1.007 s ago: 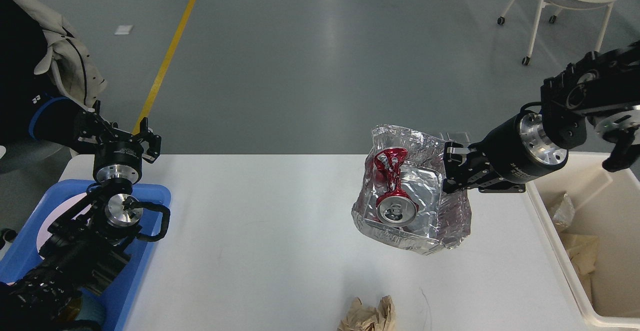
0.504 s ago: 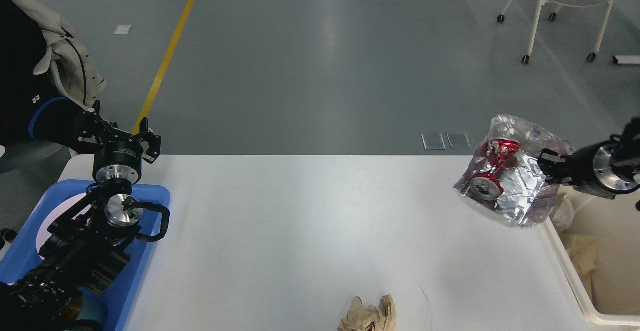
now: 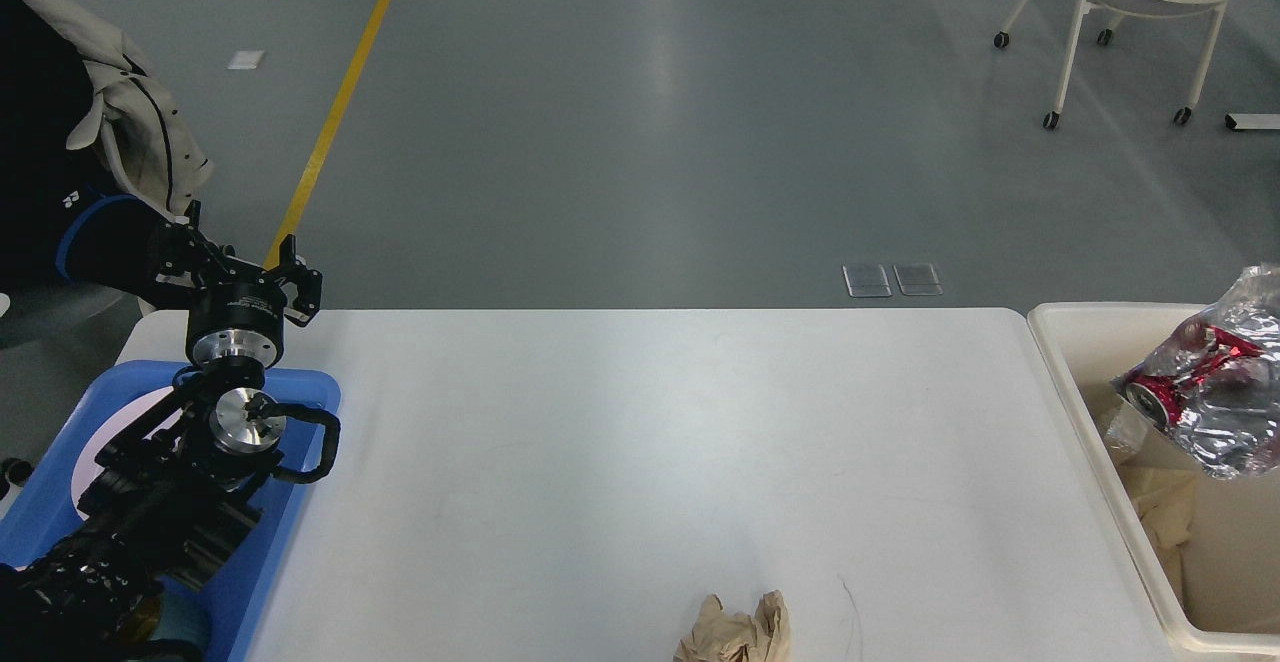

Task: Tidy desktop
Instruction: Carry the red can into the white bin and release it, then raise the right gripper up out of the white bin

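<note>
The foil tray [image 3: 1225,412] with the crushed red can [image 3: 1185,382] is over the cream bin [image 3: 1060,362], right arm out of sight, left fingers [image 3: 283,272] open and empty, so next comes letting the tray and can drop into the bin

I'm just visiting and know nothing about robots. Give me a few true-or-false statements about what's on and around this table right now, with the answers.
1. The foil tray holding a crushed red can is over the cream bin. True.
2. The foil tray sits in the middle of the desktop. False: it is at the far right, over the bin.
3. A crumpled brown paper lies at the desktop's near edge. True.
4. The left hand is holding the can. False: it holds nothing and is up by the blue tray.
5. The right hand is plainly visible. False: it is out of view.
</note>
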Controlling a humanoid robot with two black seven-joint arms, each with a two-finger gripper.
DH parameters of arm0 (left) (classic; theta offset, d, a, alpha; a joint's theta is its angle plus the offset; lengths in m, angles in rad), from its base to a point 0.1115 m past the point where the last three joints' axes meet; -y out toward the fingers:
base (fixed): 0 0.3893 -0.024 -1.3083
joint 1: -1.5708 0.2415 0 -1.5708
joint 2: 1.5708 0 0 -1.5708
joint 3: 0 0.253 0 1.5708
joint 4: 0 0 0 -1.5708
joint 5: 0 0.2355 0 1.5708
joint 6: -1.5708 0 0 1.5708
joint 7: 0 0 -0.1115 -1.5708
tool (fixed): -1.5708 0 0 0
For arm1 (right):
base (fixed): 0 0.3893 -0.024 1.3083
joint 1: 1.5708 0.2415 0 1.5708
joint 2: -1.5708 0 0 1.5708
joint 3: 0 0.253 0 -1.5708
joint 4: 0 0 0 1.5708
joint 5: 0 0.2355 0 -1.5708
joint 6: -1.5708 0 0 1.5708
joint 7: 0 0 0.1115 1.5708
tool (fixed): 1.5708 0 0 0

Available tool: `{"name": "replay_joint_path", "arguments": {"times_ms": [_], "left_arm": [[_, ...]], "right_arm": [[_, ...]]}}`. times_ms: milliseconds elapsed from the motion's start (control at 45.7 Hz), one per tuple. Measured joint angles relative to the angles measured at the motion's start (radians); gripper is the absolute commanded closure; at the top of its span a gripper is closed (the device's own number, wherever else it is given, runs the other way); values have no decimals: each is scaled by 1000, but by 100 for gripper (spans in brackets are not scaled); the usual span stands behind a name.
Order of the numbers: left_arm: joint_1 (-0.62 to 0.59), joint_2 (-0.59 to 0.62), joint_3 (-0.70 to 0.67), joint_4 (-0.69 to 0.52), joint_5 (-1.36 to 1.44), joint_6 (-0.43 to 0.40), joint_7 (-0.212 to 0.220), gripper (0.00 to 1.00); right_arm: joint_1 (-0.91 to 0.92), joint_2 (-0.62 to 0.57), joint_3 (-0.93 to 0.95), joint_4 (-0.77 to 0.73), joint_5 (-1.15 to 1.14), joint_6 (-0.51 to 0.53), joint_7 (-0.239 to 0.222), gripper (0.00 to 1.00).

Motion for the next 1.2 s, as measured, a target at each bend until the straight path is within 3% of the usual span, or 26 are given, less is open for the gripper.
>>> {"name": "replay_joint_path", "arguments": {"times_ms": [131,153,175,197,219,241,263,679,898,1051,1204], "left_arm": [[0,0,0,0,0,0,0,2],[0,0,0,0,0,0,0,2],[0,0,0,0,0,0,0,2],[0,0,0,0,0,0,0,2],[0,0,0,0,0,0,0,2],[0,0,0,0,0,0,0,2],[0,0,0,0,0,0,0,2],[0,0,0,0,0,0,0,2],[0,0,0,0,0,0,0,2],[0,0,0,0,0,0,1,2],[0,0,0,0,0,0,1,2]], "right_arm": [[-144,53,107,-171,-4,-2,-39,100],[-153,58,113,-182,-6,-2,-42,95],[-160,63,118,-192,-7,-2,-45,59],[-164,66,120,-197,-9,-2,-47,5],[-166,68,122,-201,-11,-2,-49,0],[-169,70,123,-204,-14,-2,-50,4],[-170,73,123,-205,-16,-1,-51,0],[-177,83,80,-205,-39,15,-65,0],[-93,88,81,-198,-39,41,-59,0],[86,77,77,-184,-48,183,-53,0],[330,66,77,-139,-123,468,-52,0]]}}
